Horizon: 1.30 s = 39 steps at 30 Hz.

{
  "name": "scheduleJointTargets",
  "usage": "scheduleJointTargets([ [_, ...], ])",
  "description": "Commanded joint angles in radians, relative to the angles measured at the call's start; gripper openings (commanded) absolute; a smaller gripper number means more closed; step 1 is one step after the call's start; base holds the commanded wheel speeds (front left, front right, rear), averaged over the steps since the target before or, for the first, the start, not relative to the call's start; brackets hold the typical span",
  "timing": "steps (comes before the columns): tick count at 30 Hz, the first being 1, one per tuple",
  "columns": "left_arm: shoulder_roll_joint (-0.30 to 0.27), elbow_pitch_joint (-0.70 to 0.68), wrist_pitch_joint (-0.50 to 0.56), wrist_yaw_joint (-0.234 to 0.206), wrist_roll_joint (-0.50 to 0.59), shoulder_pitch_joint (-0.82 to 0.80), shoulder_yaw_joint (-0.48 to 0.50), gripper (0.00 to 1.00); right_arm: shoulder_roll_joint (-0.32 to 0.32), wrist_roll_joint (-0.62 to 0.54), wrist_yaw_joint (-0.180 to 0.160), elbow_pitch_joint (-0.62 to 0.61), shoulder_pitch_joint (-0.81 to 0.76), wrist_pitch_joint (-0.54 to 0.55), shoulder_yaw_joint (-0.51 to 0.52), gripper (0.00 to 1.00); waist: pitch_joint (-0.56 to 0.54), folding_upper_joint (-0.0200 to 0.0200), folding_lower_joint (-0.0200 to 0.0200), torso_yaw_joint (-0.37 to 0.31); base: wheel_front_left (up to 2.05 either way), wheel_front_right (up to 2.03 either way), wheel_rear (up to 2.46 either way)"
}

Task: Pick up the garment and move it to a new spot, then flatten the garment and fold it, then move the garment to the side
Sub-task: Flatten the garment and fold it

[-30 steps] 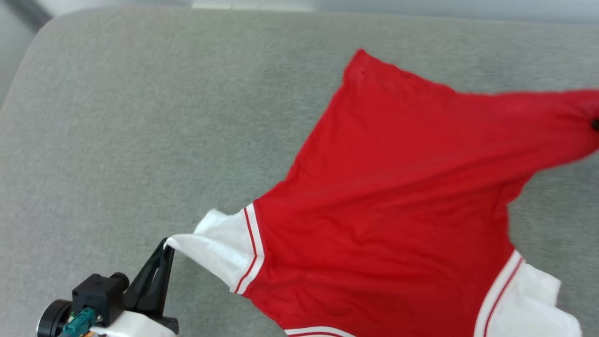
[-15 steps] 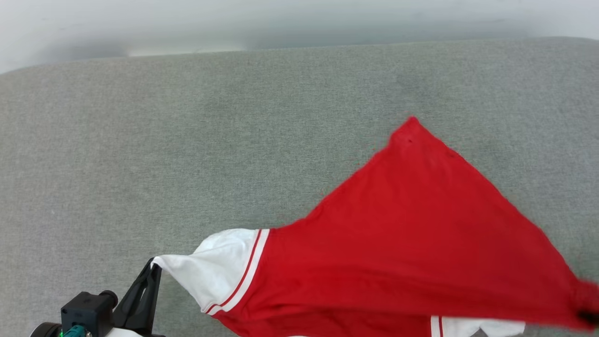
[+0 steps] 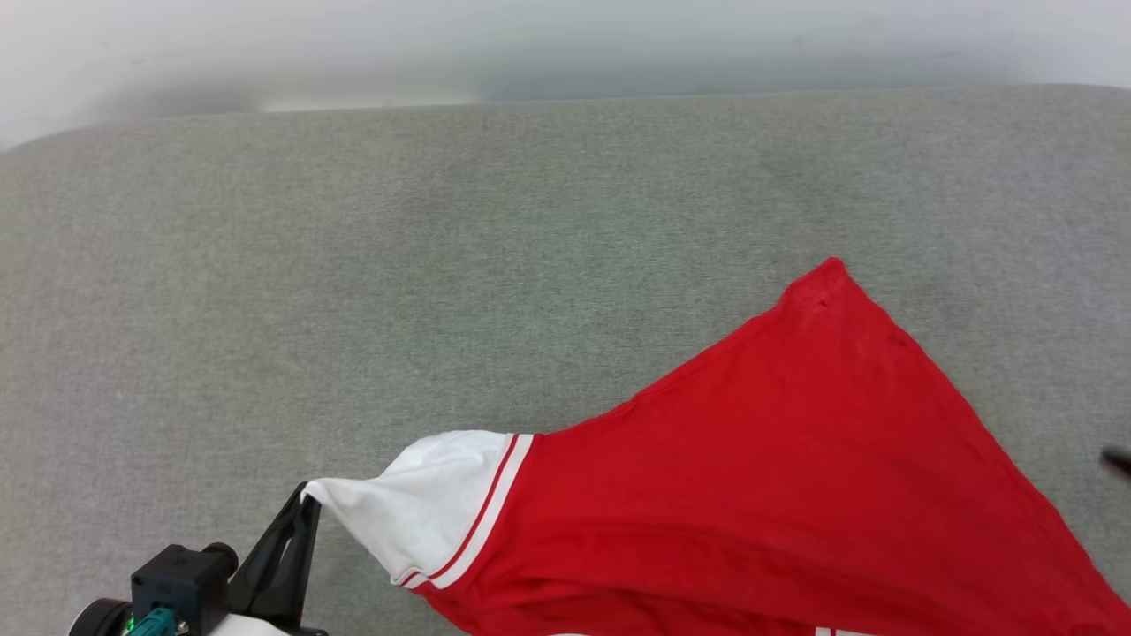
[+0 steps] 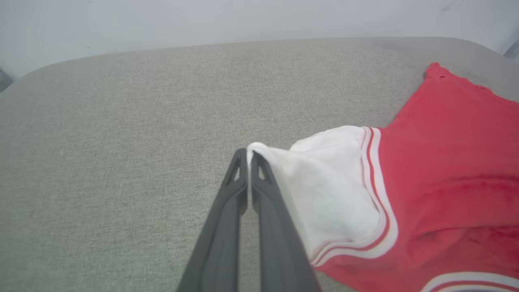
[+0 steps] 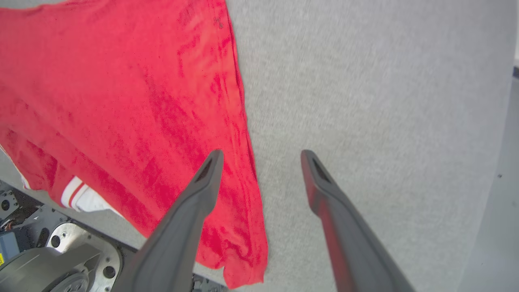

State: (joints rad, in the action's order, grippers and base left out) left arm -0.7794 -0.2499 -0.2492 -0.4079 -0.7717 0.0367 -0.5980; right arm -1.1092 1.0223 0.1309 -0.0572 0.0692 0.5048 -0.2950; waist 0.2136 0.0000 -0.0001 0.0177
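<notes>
Left gripper [image 3: 303,496] is pinched tight on the tip of the white sleeve [image 3: 415,499] of the garment [image 3: 751,495], its two dark fingers pressed together with the cloth's edge caught between them; in the left wrist view [image 4: 248,155] the sleeve [image 4: 324,190] is drawn out from those tips into a taut cone. The garment is a red jersey with red-and-white striped trim where sleeve meets body. It lies spread in a rough triangle on the near right part of a grey padded surface [image 3: 442,265], one red corner pointing away from the robot, its near part running off the bottom of the head view. The right gripper [image 5: 261,156] stands wide apart and holds nothing: one finger shows over the red cloth [image 5: 121,101] near its edge, the other over bare grey fabric [image 5: 385,101]; whether either touches cannot be told. A red corner lies close to the surface's near edge by the robot's grey metal base [image 5: 61,259]. A pale wall [image 3: 565,44] rises behind the surface.
</notes>
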Motion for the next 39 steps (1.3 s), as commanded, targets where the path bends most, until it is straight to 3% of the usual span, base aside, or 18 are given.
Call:
scheduleJointTargets([
  [1, 0.002, -0.004, 0.003, 0.001, 0.008, -0.015, -0.001, 0.0, -0.016, -0.002, 0.0, -0.029, 0.034, 0.019, 0.031, 1.0, 0.005, 0.0, 0.0001, 0.012, 0.0, 0.0, 0.0],
  [5, 0.009, -0.011, 0.011, 0.01, 0.023, -0.043, -0.012, 0.0, -0.036, -0.036, 0.0, -0.116, 0.138, 0.124, 0.087, 1.0, 0.029, 0.0, 0.0001, 0.042, 0.0, 0.0, 0.0],
  [10, 0.029, -0.013, 0.02, 0.028, 0.044, -0.096, -0.031, 0.0, 0.012, -0.098, -0.001, -0.157, 0.335, 0.34, 0.0, 1.0, 0.078, 0.0, 0.0001, 0.091, 0.0, 0.0, 0.0],
  [17, 0.07, 0.007, 0.024, 0.056, 0.071, -0.173, -0.059, 0.0, 0.17, -0.189, -0.001, -0.013, 0.668, 0.571, -0.182, 1.0, 0.164, 0.0, 0.0001, 0.153, 0.0, 0.0, 0.0],
  [24, 0.105, 0.024, 0.016, 0.076, 0.088, -0.226, -0.068, 0.0, 0.295, -0.251, 0.0, 0.203, 0.84, 0.582, -0.272, 1.0, 0.239, 0.0, 0.0001, 0.197, 0.0, 0.0, 0.0],
  [33, 0.126, 0.042, 0.007, 0.086, 0.098, -0.255, -0.069, 0.0, 0.337, -0.238, 0.0, 0.348, 0.789, 0.522, -0.437, 1.0, 0.278, 0.0, 0.0001, 0.212, 0.0, 0.0, 0.0],
  [34, 0.126, 0.044, 0.006, 0.086, 0.096, -0.254, -0.068, 0.0, 0.341, -0.229, 0.001, 0.35, 0.787, 0.504, -0.453, 0.87, 0.276, 0.0, 0.0001, 0.209, 0.0, 0.0, 0.0],
  [35, 0.127, 0.048, 0.006, 0.086, 0.094, -0.253, -0.066, 0.0, 0.346, -0.218, 0.001, 0.353, 0.789, 0.482, -0.46, 0.18, 0.273, 0.0, 0.0001, 0.205, 0.0, 0.0, 0.0],
  [36, 0.125, 0.053, 0.006, 0.086, 0.092, -0.249, -0.064, 0.0, 0.351, -0.209, 0.001, 0.356, 0.793, 0.463, -0.464, 0.0, 0.267, 0.0, 0.0001, 0.2, 0.0, 0.0, 0.0],
  [39, 0.122, 0.063, 0.003, 0.088, 0.088, -0.242, -0.059, 0.0, 0.342, -0.197, 0.001, 0.365, 0.831, 0.387, -0.462, 0.0, 0.239, 0.0, 0.0001, 0.183, 0.0, 0.0, 0.0],
])
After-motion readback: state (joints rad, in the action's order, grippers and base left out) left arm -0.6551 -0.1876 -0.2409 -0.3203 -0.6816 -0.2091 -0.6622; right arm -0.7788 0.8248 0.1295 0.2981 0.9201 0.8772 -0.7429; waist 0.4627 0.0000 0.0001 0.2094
